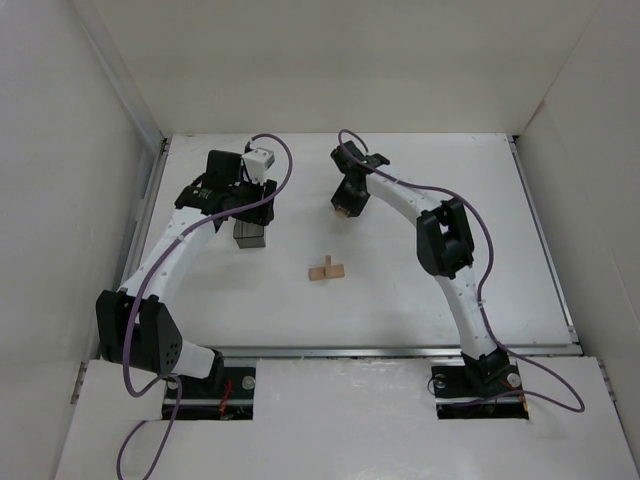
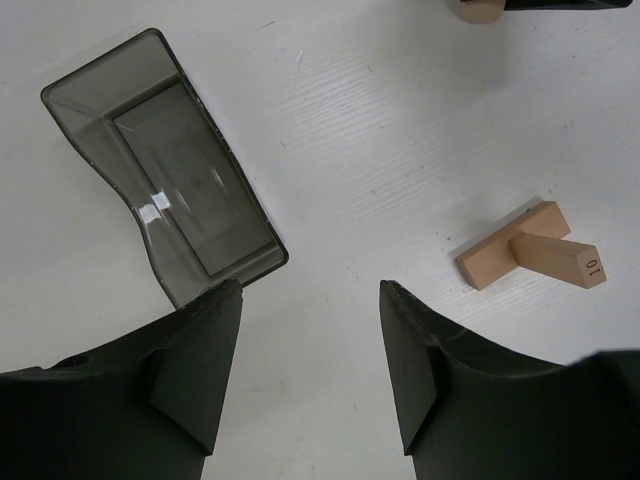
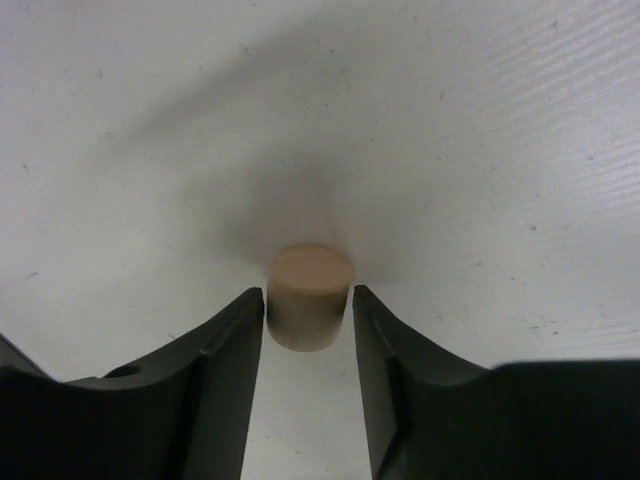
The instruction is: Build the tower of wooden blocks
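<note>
Our right pincer (image 3: pixel 308 300) grips the round piece (image 3: pixel 311 268); our left pincer (image 2: pixel 310 292) hangs wide open.
The round piece sits between the right fingers, both touching its sides, toward the far middle of the surface (image 1: pixel 430 300); we cannot tell whether it is lifted. Two bars (image 1: pixel 326 270) sit mid-surface, one standing upright on the other, its end marked 10. Our left pincer holds nothing, just beside the grey box (image 2: pixel 160 180) and apart from the bars.
</note>
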